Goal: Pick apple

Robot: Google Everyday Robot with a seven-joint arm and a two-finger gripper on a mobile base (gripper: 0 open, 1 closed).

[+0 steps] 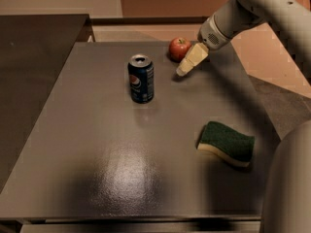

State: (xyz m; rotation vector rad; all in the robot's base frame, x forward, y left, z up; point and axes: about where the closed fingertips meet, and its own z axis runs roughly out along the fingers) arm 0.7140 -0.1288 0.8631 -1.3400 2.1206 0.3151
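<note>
The small red apple (179, 48) sits near the far edge of the grey table (97, 144). My gripper (184, 68), with cream-coloured fingers, hangs just right of and in front of the apple, tips pointing down-left close to the table top. It holds nothing. The arm comes in from the upper right.
A blue soda can (141, 78) stands upright left of the gripper and in front of the apple. A green and yellow sponge (226, 143) lies at the front right. Part of the robot's body (289, 183) fills the lower right corner. A dark counter (29, 57) adjoins on the left.
</note>
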